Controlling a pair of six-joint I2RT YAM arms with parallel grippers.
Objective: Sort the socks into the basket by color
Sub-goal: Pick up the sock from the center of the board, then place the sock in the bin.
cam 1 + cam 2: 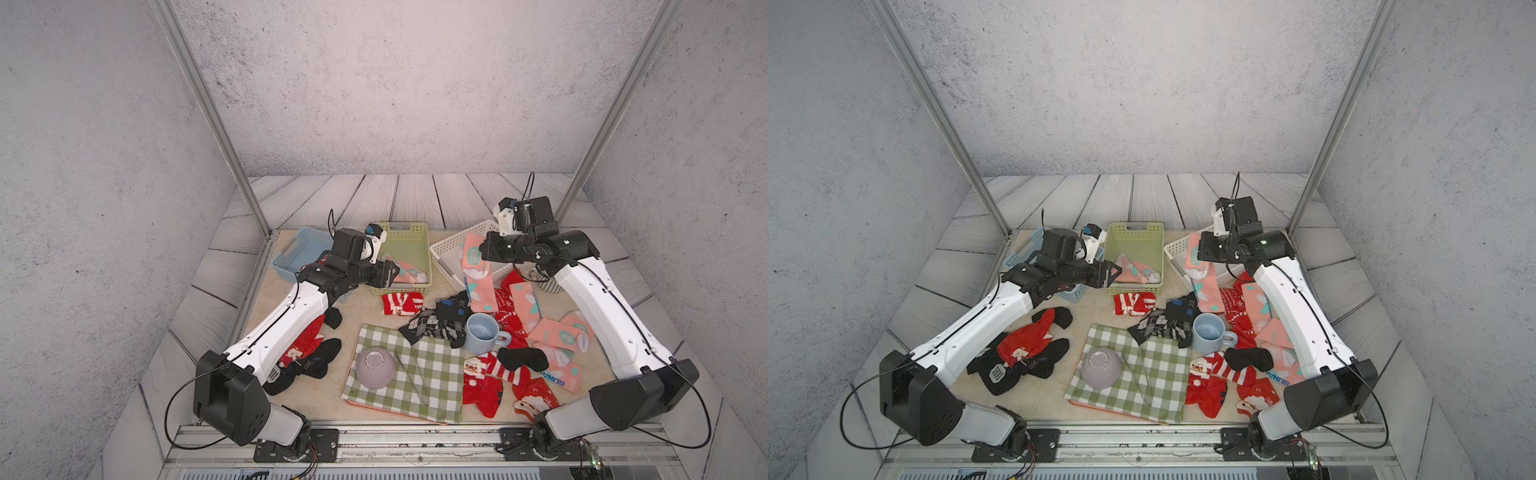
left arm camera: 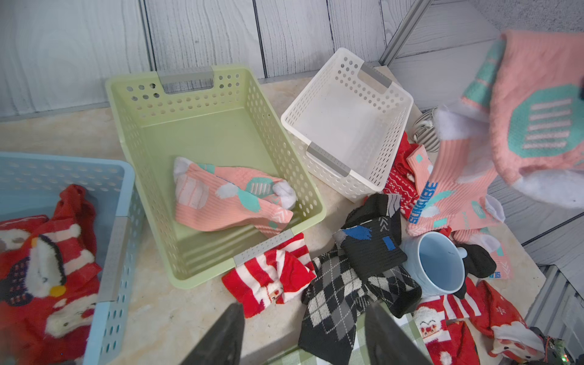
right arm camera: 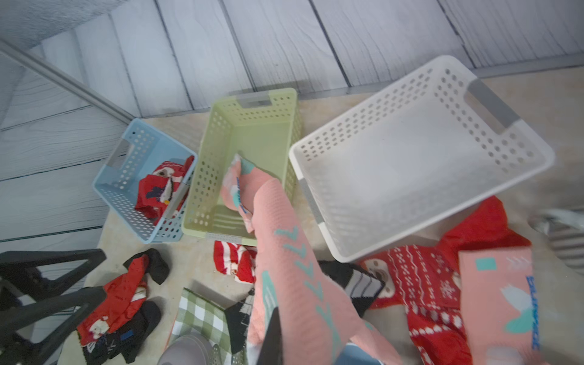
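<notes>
Showing red socks (image 2: 47, 268) in blue basket (image 2: 79, 161), wrist views

Bowl (image 1: 375, 368) sits on the cloth (image 1: 444, 382) — mug (image 1: 482, 334) beside it, seemingly among socks (image 1: 432, 326).

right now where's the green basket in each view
in a top view: green basket at the table's back, between blue basket and white basket
in a top view: same spot
left wrist: in view, pink sock inside
right wrist: in view, same sock inside
shared landmark: white basket
</notes>
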